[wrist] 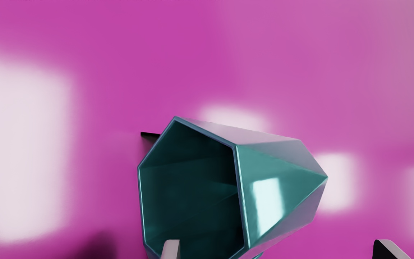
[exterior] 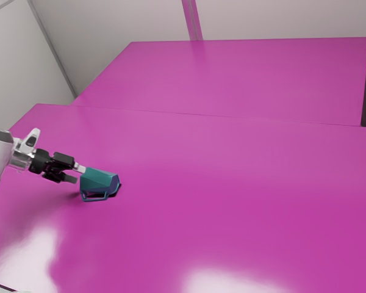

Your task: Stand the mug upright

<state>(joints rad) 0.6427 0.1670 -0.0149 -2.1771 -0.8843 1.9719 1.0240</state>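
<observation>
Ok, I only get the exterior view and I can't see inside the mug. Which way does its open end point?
Observer: In the wrist view, the mug's open end faces back toward the hand.
Operator: Cool! Is anything in there?
Observer: The inner walls look bare and dark teal; the deepest part is too dark to tell.
Operator: Is the rim round, like on my cup?
Observer: No, the rim has straight sides that meet in corners.
</observation>
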